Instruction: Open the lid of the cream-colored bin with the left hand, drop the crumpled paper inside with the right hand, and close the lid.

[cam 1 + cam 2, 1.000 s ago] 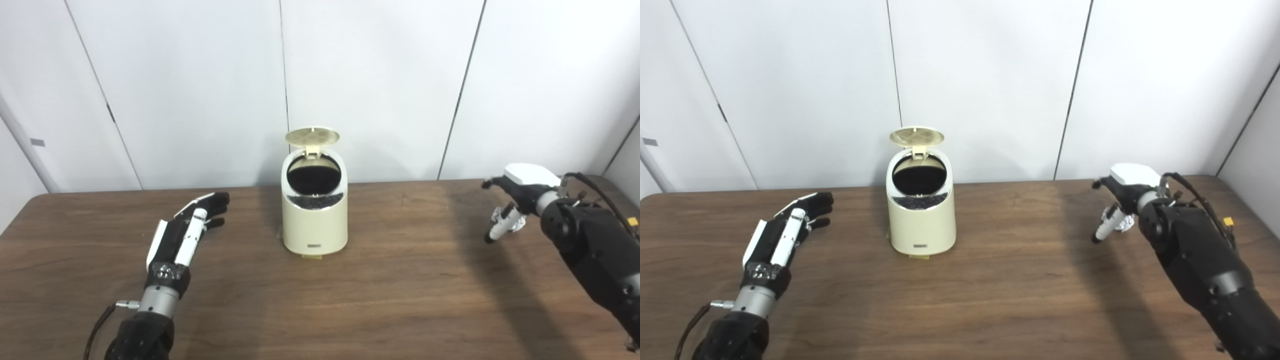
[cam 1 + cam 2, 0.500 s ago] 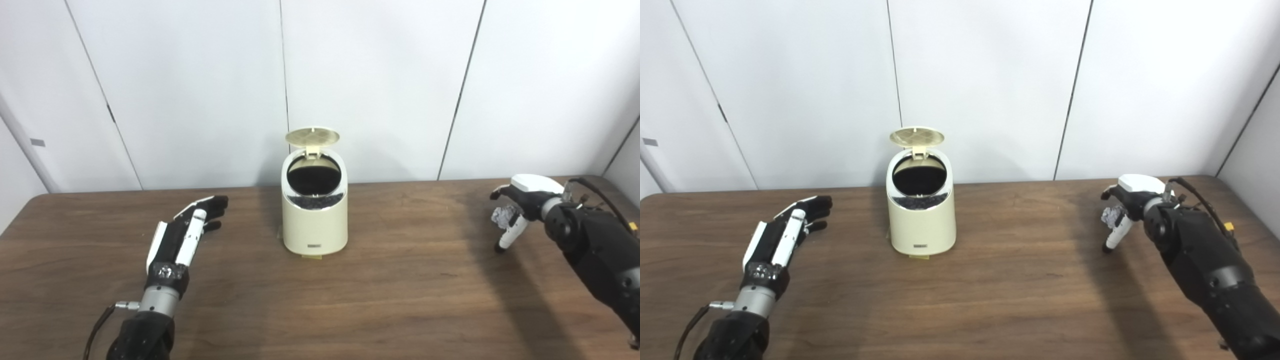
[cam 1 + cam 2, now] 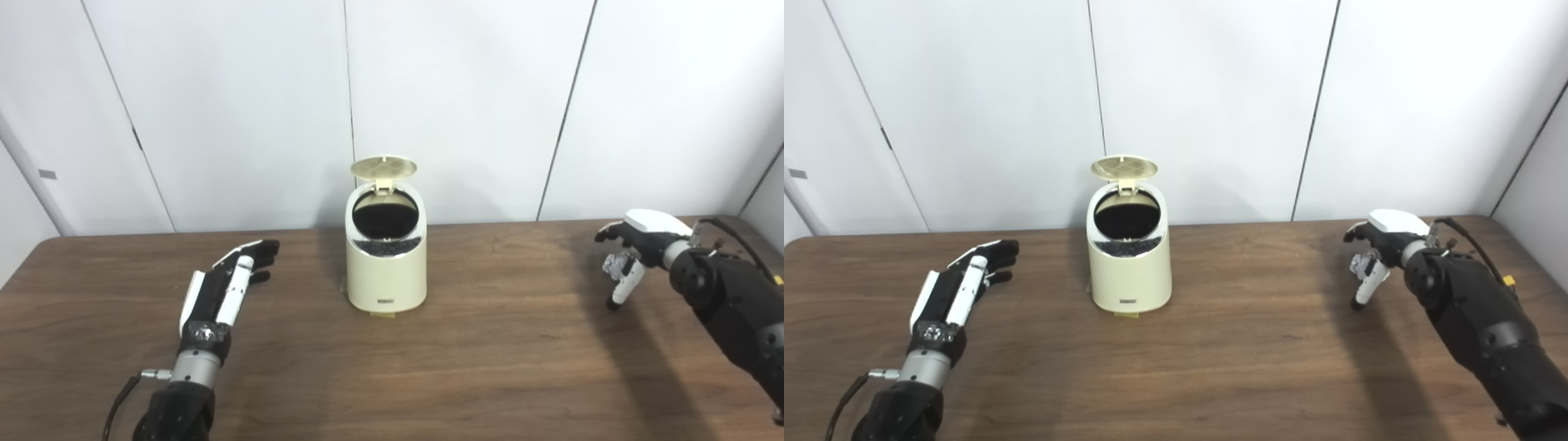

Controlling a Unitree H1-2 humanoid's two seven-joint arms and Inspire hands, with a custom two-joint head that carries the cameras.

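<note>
Right hand [image 3: 634,248] has dropped to the desk [image 3: 490,343] far right of the bin [image 3: 386,269], fingers curling round the paper [image 3: 612,264], grip unconfirmed | lid [image 3: 383,167] up | left hand [image 3: 229,278] open, empty, left of bin | next: lift paper.

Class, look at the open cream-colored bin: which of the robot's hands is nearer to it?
Left. The left hand is held open above the table just left of the bin; the right hand is far to its right, curled over the crumpled paper.
</note>
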